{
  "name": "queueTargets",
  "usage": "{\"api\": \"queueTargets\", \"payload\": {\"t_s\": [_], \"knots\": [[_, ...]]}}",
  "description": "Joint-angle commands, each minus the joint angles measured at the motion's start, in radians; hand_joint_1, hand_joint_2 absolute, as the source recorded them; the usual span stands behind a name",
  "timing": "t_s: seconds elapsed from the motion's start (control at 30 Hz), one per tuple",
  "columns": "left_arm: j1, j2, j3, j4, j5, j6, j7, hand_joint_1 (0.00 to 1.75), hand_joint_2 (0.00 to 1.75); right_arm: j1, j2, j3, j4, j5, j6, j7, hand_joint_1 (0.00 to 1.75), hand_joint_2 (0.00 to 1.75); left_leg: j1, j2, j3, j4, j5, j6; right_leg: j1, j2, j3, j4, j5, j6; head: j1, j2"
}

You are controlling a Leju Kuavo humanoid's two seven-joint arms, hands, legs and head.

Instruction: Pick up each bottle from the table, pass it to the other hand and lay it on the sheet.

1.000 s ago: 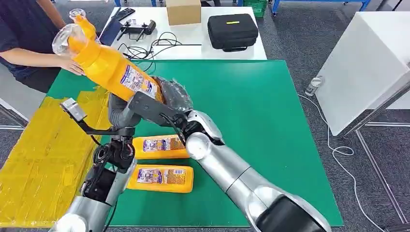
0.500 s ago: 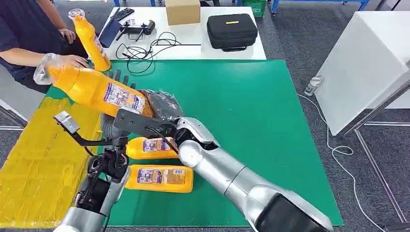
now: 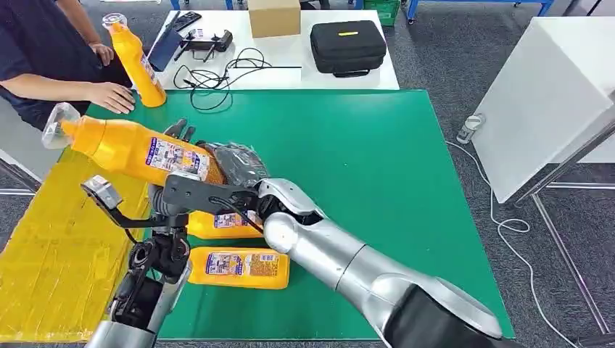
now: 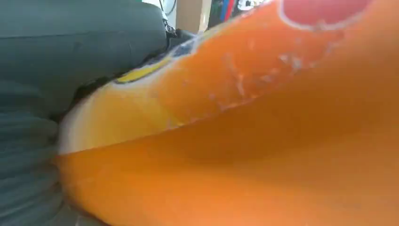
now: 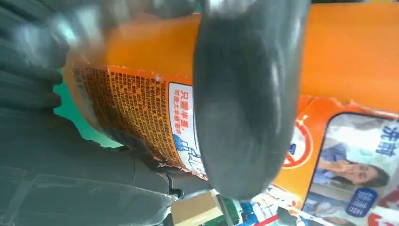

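- Middle and right of the head view: green table (image 3: 377,181), flat and matt, with room for bottles to lie without rolling off.
- Lower left: yellow sheet (image 3: 51,246), wrinkled and slightly glossy, spread over the left edge of the table as the place to lay the bottles.
- From lower right towards centre: right arm (image 3: 341,268), smooth silver metal, reaching across the body to bring its load over to the left side.
- Upper left, in the air above the border of sheet and table: held bottle (image 3: 138,148), orange plastic with a printed label, long and rounded, tilted nearly flat with the clear cap towards the left edge; probably turned this way for the handover.
- Centre left: right hand (image 3: 236,165), dark, under a crinkled cover, fingers wrapped on the base end of the held bottle; in the right wrist view, thick grey thumb (image 5: 249,94) lying across the label.
- Just behind the bottle: left hand (image 3: 175,136), dark fingers standing up past the bottle's body, bottle pressed close to the palm in the left wrist view; closed on it or not, cannot tell.
- Below centre left, on the table: upper lying bottle (image 3: 221,223) and lower lying bottle (image 3: 239,268), same orange plastic, flat on their sides, not yet picked.
- Top left: upright bottle (image 3: 138,61), near a person's hand (image 3: 109,96) resting on the table edge.
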Motion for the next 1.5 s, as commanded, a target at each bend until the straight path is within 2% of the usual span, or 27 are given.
{"api": "queueTargets", "payload": {"t_s": [0.03, 0.33, 0.37, 0.4, 0.6, 0.63, 0.67, 0.83, 0.93, 0.97, 1.1, 1.23, 1.27, 1.33, 1.43, 1.5], "knots": [[-0.100, 0.004, -0.018, -0.020, -0.002, 0.011, 0.016, 1.75, 1.75, 0.060, 0.015, 0.162, 0.047, -0.002, 0.070, -0.018, 1.75, 1.75, 0.003, -0.005, 0.002, 0.000, -0.001, -0.002, 0.003, -0.007, 0.005, -0.001, -0.002, 0.000, 0.000, 0.000], [-0.088, 0.027, 0.034, -0.045, -0.053, 0.069, 0.030, 1.75, 1.75, 0.053, 0.015, 0.129, 0.106, -0.015, 0.035, -0.040, 1.75, 1.75, 0.002, -0.005, 0.001, 0.000, 0.000, -0.001, 0.002, -0.006, 0.003, -0.002, -0.001, 0.000, 0.000, 0.000], [-0.095, 0.036, 0.043, -0.027, -0.093, 0.113, 0.018, 1.75, 1.75, 0.049, 0.015, 0.109, 0.118, -0.014, 0.018, -0.057, 1.40, 1.75, 0.003, -0.005, 0.001, 0.000, 0.000, -0.002, 0.003, -0.007, 0.004, -0.001, -0.001, 0.000, 0.000, 0.000], [-0.100, 0.042, 0.049, -0.015, -0.120, 0.139, 0.009, 1.75, 1.75, 0.045, 0.015, 0.100, 0.125, -0.006, -0.003, -0.072, 0.70, 1.75, 0.002, -0.005, 0.000, 0.000, 0.000, -0.001, 0.002, -0.006, 0.003, -0.001, -0.001, 0.000, 0.000, 0.000], [-0.109, 0.048, 0.069, 0.010, -0.131, 0.129, 0.001, 1.75, 1.75, 0.038, 0.014, 0.082, 0.134, 0.005, 0.006, -0.083, 0.70, 1.75, 0.003, -0.005, 0.001, 0.001, 0.000, -0.002, 0.003, -0.007, 0.003, -0.001, -0.001, 0.000, 0.000, 0.000], [-0.110, 0.047, 0.067, 0.012, -0.161, 0.166, -0.006, 1.75, 1.75, 0.041, 0.015, 0.068, 0.129, 0.002, 0.012, -0.082, 0.00, 1.75, 0.002, -0.004, 0.001, 0.000, 0.000, -0.001, 0.002, -0.005, 0.003, -0.001, -0.001, 0.000, 0.000, 0.000], [-0.117, 0.056, 0.074, 0.029, -0.213, 0.238, -0.010, 1.75, 1.75, 0.039, 0.009, 0.036, 0.128, -0.008, -0.004, -0.079, 0.00, 0.00, 0.002, -0.004, 0.000, 0.000, 0.000, -0.001, 0.002, -0.005, 0.002, -0.001, 0.000, 0.000, 0.000, 0.000], [-0.211, 0.203, 0.144, 0.312, -0.522, 0.583, -0.053, 1.75, 1.75, 0.026, -0.082, -0.136, 0.038, 0.012, -0.082, -0.138, 0.00, 0.00, 0.002, -0.003, 0.001, 0.000, 0.000, -0.002, 0.002, -0.005, 0.003, -0.001, 0.000, 0.000, 0.000, 0.000], [-0.239, 0.263, 0.152, 0.448, -0.717, 0.750, -0.030, 1.75, 1.75, 0.090, -0.163, -0.264, -0.082, 0.070, -0.106, -0.153, 0.00, 0.00, 0.002, 0.000, 0.003, -0.002, 0.000, -0.002, 0.002, -0.001, 0.004, -0.002, 0.001, 0.000, 0.001, 0.000], [-0.242, 0.287, 0.150, 0.501, -0.810, 0.832, 0.029, 1.75, 1.75, 0.130, -0.193, -0.327, -0.142, 0.116, -0.112, -0.154, 0.00, 0.00, 0.003, -0.001, 0.003, -0.001, 0.000, -0.002, 0.002, -0.002, 0.005, -0.002, 0.001, 0.000, 0.000, 0.000], [-0.234, 0.300, 0.167, 0.515, -0.829, 0.834, 0.023, 1.75, 1.75, 0.155, -0.209, -0.366, -0.179, 0.145, -0.099, -0.155, 0.00, 0.00, 0.002, -0.004, 0.003, -0.001, 0.001, -0.002, 0.002, -0.003, 0.004, -0.001, -0.001, 0.001, 0.000, 0.000], [-0.165, 0.305, 0.411, 0.410, -1.413, 0.840, 0.265, 1.75, 1.75, 0.178, -0.220, -0.475, -0.212, 0.204, -0.070, -0.172, 0.00, 0.00, 0.002, -0.003, 0.002, 0.001, -0.001, -0.002, 0.002, -0.003, 0.003, 0.001, -0.001, 0.001, 0.000, 0.000], [-0.167, 0.307, 0.457, 0.430, -1.448, 0.840, 0.254, 1.75, 1.75, 0.180, -0.225, -0.488, -0.215, 0.210, -0.062, -0.178, 0.00, 0.00, 0.002, -0.001, 0.002, 0.000, 0.000, -0.002, 0.002, -0.001, 0.002, 0.000, -0.001, 0.001, 0.001, 0.000], [-0.127, 0.325, 0.538, 0.402, -1.662, 0.840, 0.309, 1.75, 1.75, 0.188, -0.238, -0.527, -0.221, 0.223, -0.044, -0.199, 0.00, 0.00, 0.002, 0.000, 0.002, 0.000, -0.001, -0.002, 0.002, 0.000, 0.003, 0.000, -0.001, 0.001, 0.000, 0.000], [-0.123, 0.326, 0.547, 0.400, -1.684, 0.840, 0.319, 1.75, 1.75, 0.188, -0.240, -0.530, -0.220, 0.226, -0.042, -0.201, 0.00, 0.00, 0.001, 0.000, 0.001, 0.000, 0.000, -0.002, 0.001, 0.000, 0.002, 0.000, 0.000, 0.001, 0.001, 0.000], [-0.088, 0.338, 0.584, 0.381, -1.848, 0.840, 0.389, 1.75, 1.75, 0.188, -0.241, -0.558, -0.213, 0.243, -0.028, -0.218, 0.00, 0.00, 0.001, 0.000, 0.000, 0.000, 0.000, -0.002, 0.000, -0.001, 0.000, 0.000, 0.000, 0.000, 0.000, 0.000]]}}
